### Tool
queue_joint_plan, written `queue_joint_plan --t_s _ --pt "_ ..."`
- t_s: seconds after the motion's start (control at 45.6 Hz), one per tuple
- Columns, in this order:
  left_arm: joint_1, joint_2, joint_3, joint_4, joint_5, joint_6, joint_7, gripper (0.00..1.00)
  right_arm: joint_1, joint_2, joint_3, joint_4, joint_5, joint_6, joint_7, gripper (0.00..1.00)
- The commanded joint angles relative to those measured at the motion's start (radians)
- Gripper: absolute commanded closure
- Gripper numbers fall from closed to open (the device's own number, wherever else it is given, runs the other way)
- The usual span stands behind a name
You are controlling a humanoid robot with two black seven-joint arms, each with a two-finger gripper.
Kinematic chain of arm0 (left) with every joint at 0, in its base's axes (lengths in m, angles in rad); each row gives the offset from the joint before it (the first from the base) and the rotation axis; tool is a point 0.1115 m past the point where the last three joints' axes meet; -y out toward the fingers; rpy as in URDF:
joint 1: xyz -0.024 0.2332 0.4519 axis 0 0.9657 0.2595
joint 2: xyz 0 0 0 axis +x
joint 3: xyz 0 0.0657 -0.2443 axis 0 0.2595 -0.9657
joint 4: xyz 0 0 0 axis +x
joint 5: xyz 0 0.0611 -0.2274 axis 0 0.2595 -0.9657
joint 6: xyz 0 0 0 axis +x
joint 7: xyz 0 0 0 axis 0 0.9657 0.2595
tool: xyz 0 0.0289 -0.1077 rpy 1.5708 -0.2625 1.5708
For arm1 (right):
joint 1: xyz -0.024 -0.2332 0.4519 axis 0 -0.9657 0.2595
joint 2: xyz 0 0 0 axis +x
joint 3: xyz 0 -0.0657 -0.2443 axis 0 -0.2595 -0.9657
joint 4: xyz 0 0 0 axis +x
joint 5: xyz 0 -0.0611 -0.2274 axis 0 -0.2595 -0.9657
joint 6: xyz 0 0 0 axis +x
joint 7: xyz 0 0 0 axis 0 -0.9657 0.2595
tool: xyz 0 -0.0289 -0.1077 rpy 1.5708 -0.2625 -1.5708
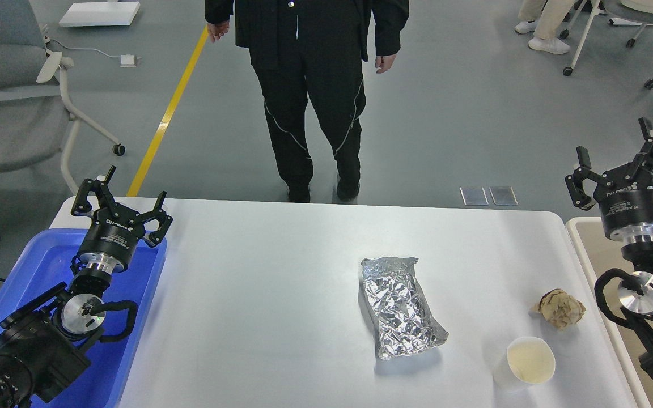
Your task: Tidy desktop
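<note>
Beige bin [581, 238] cropped, blue tray [32, 266] half-hidden

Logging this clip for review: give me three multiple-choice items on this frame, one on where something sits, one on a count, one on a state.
1. Where does the paper cup stand on the desktop?
A. Near the front right corner
B. Inside the blue tray
C. At the far left edge

2. How many loose things lie on the desktop?
A. One
B. Three
C. Six

3. How does the left gripper stand?
A. Shut on the foil
B. Open, holding nothing
C. Shut on the cup

Key: 1 A, the cup stands in front of the crumpled paper ball, close to the right edge. 2 B, the foil container, the paper ball and the cup are all that lie there. 3 B, its fingers are spread above the blue tray with nothing between them; the right gripper is open too.
</note>
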Motion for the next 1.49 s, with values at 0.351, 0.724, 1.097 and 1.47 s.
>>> queue_joint_plan --t_s 0.351,0.724,1.097,1.47 --pt "0.0 0.0 0.0 0.0 0.0 0.0 0.001 0.0 -0.001 0.034 -0.003 0.001 0.0 0.003 0.0 0.01" --pt "0.0 0.0 0.0 0.0 0.0 0.0 0.001 0.0 0.013 0.028 -0.003 0.0 -0.003 0.004 0.0 0.01" --pt "0.0 0.0 0.0 0.0 0.0 0.0 -0.001 0.0 -0.006 0.035 -0.008 -0.008 -0.003 0.0 -0.001 0.01" --pt "0.0 0.0 0.0 0.0 0.0 0.0 0.001 0.0 0.052 0.023 -0.138 -0.14 -0.017 -0.01 -0.003 0.01"
